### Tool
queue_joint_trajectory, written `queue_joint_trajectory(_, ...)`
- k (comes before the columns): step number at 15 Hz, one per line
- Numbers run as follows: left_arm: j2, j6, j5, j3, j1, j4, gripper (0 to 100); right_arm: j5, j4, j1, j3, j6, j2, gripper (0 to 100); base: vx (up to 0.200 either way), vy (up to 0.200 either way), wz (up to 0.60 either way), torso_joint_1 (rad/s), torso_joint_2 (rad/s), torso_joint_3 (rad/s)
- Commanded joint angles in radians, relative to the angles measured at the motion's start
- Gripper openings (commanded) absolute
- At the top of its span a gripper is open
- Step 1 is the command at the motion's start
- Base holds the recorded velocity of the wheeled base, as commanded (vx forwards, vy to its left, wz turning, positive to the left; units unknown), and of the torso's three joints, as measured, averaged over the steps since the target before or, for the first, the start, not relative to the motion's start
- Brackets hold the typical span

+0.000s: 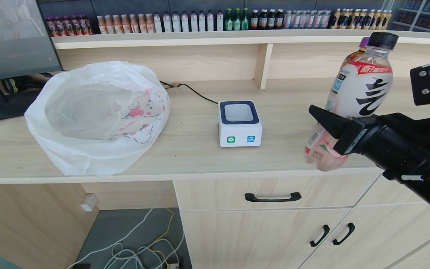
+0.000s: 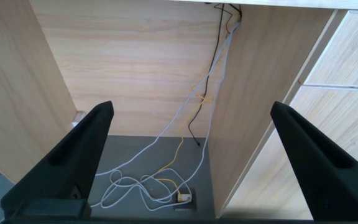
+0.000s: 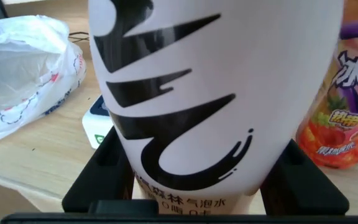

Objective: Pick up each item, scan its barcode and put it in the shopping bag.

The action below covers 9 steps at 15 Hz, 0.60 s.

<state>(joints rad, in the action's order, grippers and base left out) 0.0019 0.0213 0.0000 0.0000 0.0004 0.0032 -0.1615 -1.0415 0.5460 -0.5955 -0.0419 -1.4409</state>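
Bottle [image 1: 360, 89] clamped in right gripper [image 1: 330, 136], fingers pinching the low body just above the pink base; held off the counter [image 1: 185, 153] near its front edge, on the robot's right side; long axis close to upright but leaning, black cap up and tipped toward the robot's right, base down and toward the left; white label with black brush strokes wraps the body, barcode position cannot be told; key relation: scanner [image 1: 239, 123] lies to the robot's left of the bottle, well apart, mid-counter, its window facing straight up; so the coming move is judged as a carry leftward plus a tilt that lays the long axis flatter and turns the barcode side down toward the window; may need a roll about the long axis, since the code side is unknown; shopping bag [image 1: 69, 157] lies farther left, beyond the scanner, mouth open upward; order from right to left: bottle, scanner, bag; right arm is nearer and already has the item; left gripper [image 2: 191, 107] hangs below counter level facing the open recess with cables [image 2: 166, 180], fingers spread wide, nothing between them; second bottle [image 1: 363, 42], purple cap, stands just behind the held one; risk judged: low grip on a tall bottle, could swing when tilted.
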Motion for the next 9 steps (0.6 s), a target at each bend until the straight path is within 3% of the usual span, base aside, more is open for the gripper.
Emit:
queue_joint_trajectory(1, 0.000, 0.000, 0.000, 0.000, 0.001, 0.000, 100, 0.036, -0.005, 0.003, 0.045, -0.016, 0.054, 0, 0.000, 0.000, 0.00, 0.000, 0.00, 0.000)
queue_joint_trajectory(9, 0.000, 0.000, 0.000, 0.000, 0.000, 0.000, 100, 0.315, -0.005, 0.011, 0.083, -0.095, 0.053, 0, 0.000, 0.000, 0.00, 0.000, 0.00, 0.000)
